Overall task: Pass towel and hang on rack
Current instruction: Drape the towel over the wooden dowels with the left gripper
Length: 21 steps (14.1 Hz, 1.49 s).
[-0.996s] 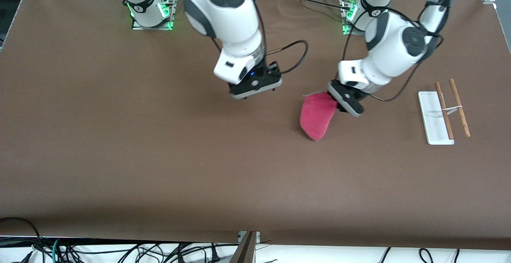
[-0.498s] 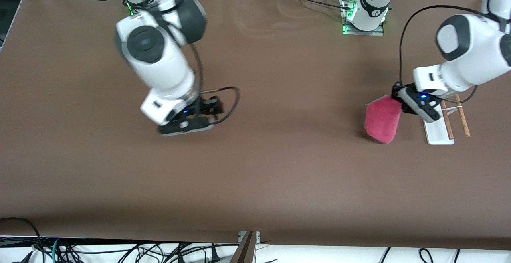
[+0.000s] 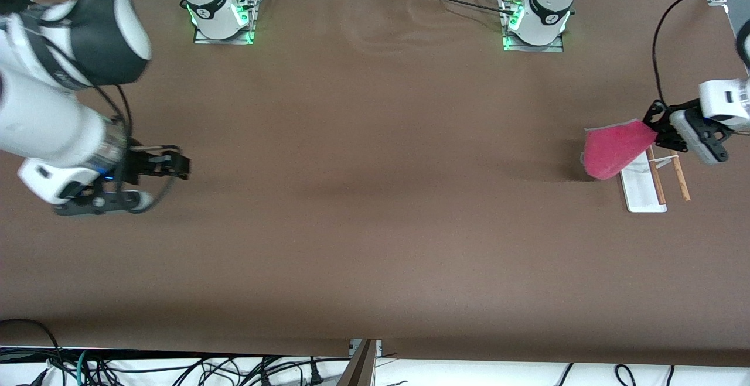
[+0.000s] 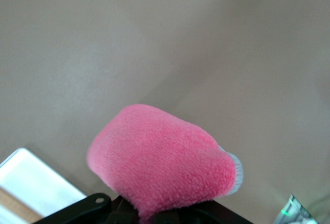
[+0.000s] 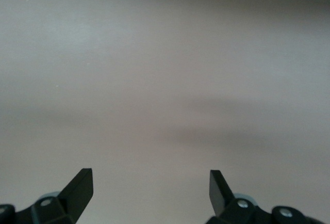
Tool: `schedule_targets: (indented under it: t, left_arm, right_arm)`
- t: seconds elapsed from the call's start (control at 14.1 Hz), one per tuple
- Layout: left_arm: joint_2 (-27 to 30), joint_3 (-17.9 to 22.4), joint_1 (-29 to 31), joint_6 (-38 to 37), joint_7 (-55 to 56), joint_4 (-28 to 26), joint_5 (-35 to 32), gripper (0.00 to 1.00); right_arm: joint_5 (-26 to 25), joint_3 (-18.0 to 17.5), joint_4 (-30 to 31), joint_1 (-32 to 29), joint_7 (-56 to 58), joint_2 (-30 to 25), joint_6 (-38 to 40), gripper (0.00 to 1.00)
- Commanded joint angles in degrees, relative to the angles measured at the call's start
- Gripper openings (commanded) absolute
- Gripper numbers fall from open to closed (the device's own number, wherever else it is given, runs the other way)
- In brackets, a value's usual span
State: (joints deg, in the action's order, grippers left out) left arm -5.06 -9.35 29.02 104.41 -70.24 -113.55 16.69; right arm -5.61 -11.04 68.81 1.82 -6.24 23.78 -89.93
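Front view: the left gripper [image 3: 655, 123], at the left arm's end of the brown table [image 3: 375, 228], is clamped on one corner of the towel [image 3: 616, 147], which hangs in the air from that corner, its fuzzy pink-red face turned to the camera and a thin strip of grey edging showing along its upper border. The cloth hangs over the rack [image 3: 650, 166], covering the end of the white base [image 3: 643, 190] farthest from the front camera and reaching toward the middle of the table; whether its lowest point touches the base cannot be told. The two light-brown wooden rods [image 3: 668, 172] run parallel above the base's edge toward the left arm's end, joined by a white crosspiece [image 3: 666, 159], and the left gripper is over their upper ends. In the left wrist view the towel [image 4: 162, 164] bulges out from between the shut jaws, grey trim showing at one edge, with a corner of the white base [image 4: 36, 185] below it. The right gripper [image 3: 176, 166] is held over the table toward the right arm's end, well apart from towel and rack, with nothing in it; the right wrist view shows its two black fingertips [image 5: 80, 185] spread wide over bare tabletop [image 5: 165, 79]. The right arm is still moving toward its own end of the table.
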Motion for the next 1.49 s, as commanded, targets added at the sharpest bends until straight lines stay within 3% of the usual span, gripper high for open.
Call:
schedule_targets:
  t: [0.0,0.14,0.28,0.5,0.64,0.85,1.07,1.35,1.42]
  left_arm:
    - [-7.93,-0.50,4.27,-7.18,-5.76,10.51,-1.99,0.00]
    - [-12.06,-0.50,7.44,-9.22,-10.24,14.22,-2.36,0.00]
    - [-16.28,-0.58,9.82,-9.92,-15.69,18.78,-3.93,0.00]
    - [-20.95,-0.76,12.54,-15.63,-18.25,26.61,-5.61,0.00]
    - [-22.27,-1.02,14.74,-15.73,-21.76,27.15,-5.61,0.00]
    - [-28.06,-1.46,17.20,-15.56,-27.21,31.09,-5.61,0.00]
    - [-28.52,-1.55,18.96,-15.03,-31.53,32.51,-8.59,0.00]
    - [-31.50,-1.90,20.64,-6.27,-43.64,32.60,-8.69,0.00]
    - [-32.11,-1.90,20.72,-2.67,-45.67,32.25,-9.04,0.17]
  right_arm:
    - [0.16,-0.91,5.71,-0.85,0.08,-6.72,1.41,1.00]
    - [0.08,-0.30,5.81,-1.55,0.08,-8.66,3.52,1.00]
    - [0.42,3.99,5.81,-1.90,-0.35,-10.94,2.57,1.00]
    - [2.43,5.85,6.68,-3.22,-0.18,-13.23,4.85,1.00]
    - [8.05,6.21,8.69,-5.41,-0.35,-14.29,5.98,1.00]
    - [7.72,6.03,14.41,-5.60,-0.36,-17.28,4.50,1.00]
    - [7.46,5.86,16.26,-5.86,-0.27,-18.33,5.11,1.00]
    - [7.19,5.94,17.23,-7.53,8.06,-19.21,4.85,1.00]
    - [7.02,5.94,17.32,-7.71,8.34,-19.56,4.94,1.00]
